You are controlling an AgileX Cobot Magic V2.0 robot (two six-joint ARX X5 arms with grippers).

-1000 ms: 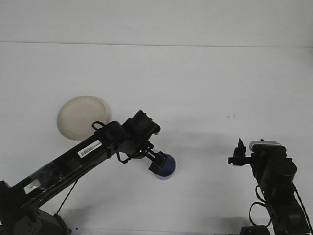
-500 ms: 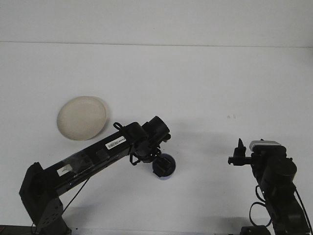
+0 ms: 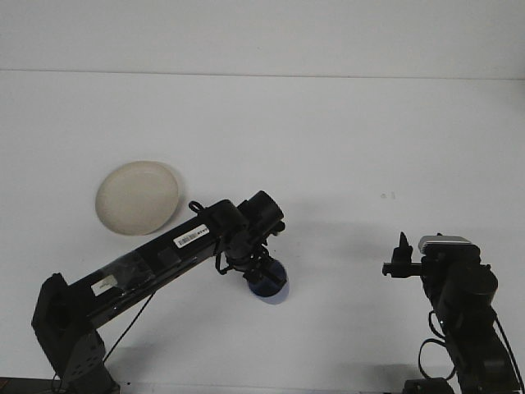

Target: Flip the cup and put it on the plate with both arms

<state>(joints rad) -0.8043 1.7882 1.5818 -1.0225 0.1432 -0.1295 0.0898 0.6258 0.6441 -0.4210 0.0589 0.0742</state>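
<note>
A plain white tabletop (image 3: 344, 139) fills the front view, w/ a faint seam line across the far edge. A small blue plastic cup (image 3: 269, 285) is seen near the table's front-centre, directly under the wrist of the black left arm, which reaches in diagonally from the lower-left corner. The left gripper (image 3: 261, 272) is set down onto or around the cup; the fingers are hidden by the wrist and cup, so whether the cup is clamped cannot be told. The cup's orientation (mouth up or down) cannot be read either, since its top is covered. A round cream-coloured shallow plate (image 3: 138, 198) lies well apart to the left and further back, nothing on it. The right gripper (image 3: 400, 264) is parked low at the right, away from the cup, its black fingers appearing close together w/ nothing held. The cup is judged light, rigid and fairly slick, prob. easy to tip or squirt out if pinched off-centre; a grip across the wall near mid-height, or over the rim, would likely be steadiest, leaving the opposite end free for the other arm during the flip.
</note>
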